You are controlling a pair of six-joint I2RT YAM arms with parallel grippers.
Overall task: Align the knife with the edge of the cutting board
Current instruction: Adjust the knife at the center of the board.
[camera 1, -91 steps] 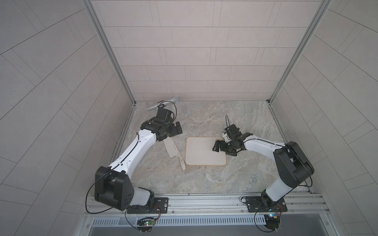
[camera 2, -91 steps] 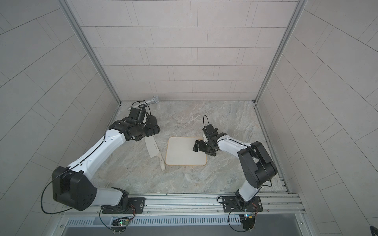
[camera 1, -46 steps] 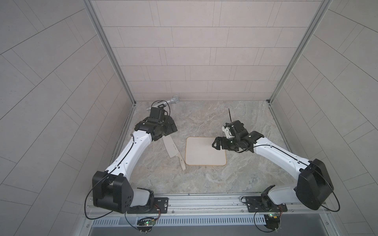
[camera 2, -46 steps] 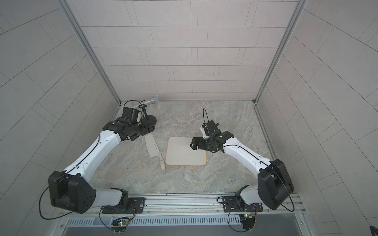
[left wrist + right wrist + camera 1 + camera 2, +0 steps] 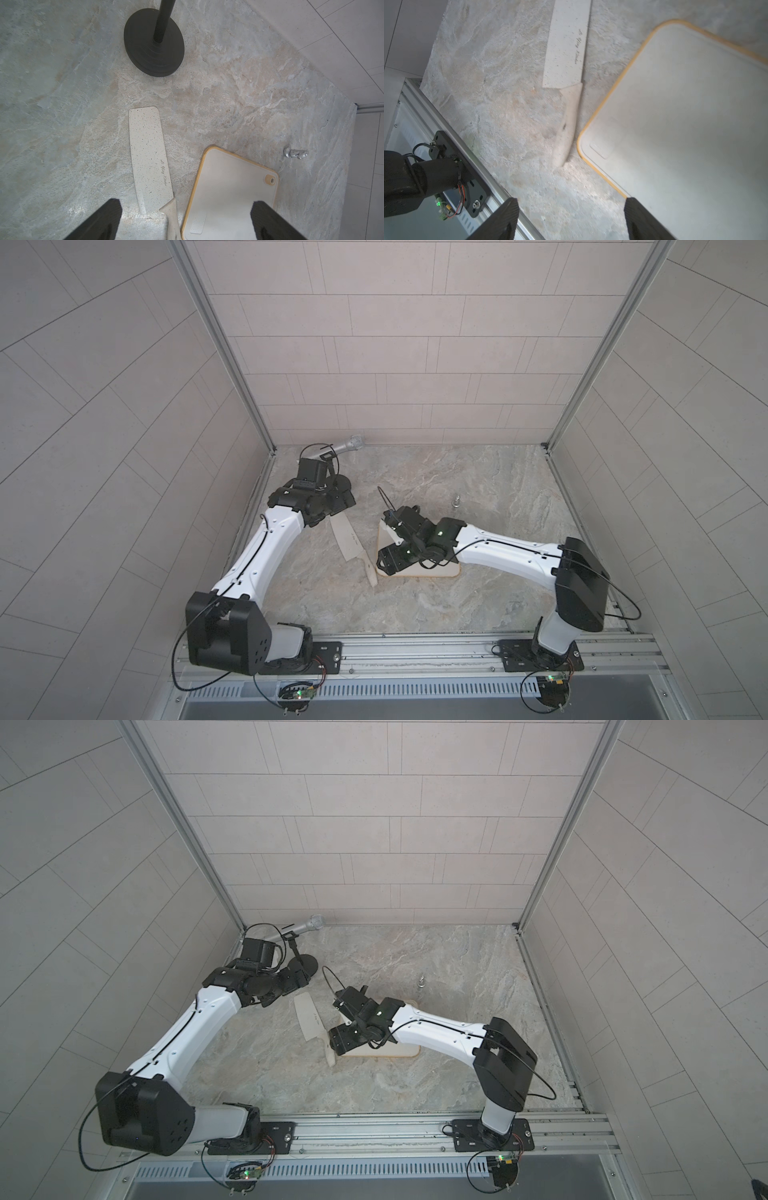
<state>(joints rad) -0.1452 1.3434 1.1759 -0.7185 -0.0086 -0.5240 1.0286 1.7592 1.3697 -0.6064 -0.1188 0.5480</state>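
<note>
Knife (image 5: 148, 158) and cutting board (image 5: 228, 187) lie flat on the stone worktop (image 5: 62, 104), side by side near its middle, with the knife nearer the left edge. The blade points toward the back edge and the handle toward the front edge. The handle end sits just beside the board's front left corner, but the blade slants away from the board's left side, leaving a wedge of bare stone between them. Whether handle and board touch is unclear.

The left claw (image 5: 186, 203) hangs above the worktop by the blade's far end, spread wide and holding nothing. The right claw (image 5: 571, 200) hovers over the board's front left corner, parted and empty, one finger above the board and one above bare stone.

A round black stand base (image 5: 153, 41) stands near the back left corner. A small metal fitting (image 5: 295, 153) lies behind the board.
</note>
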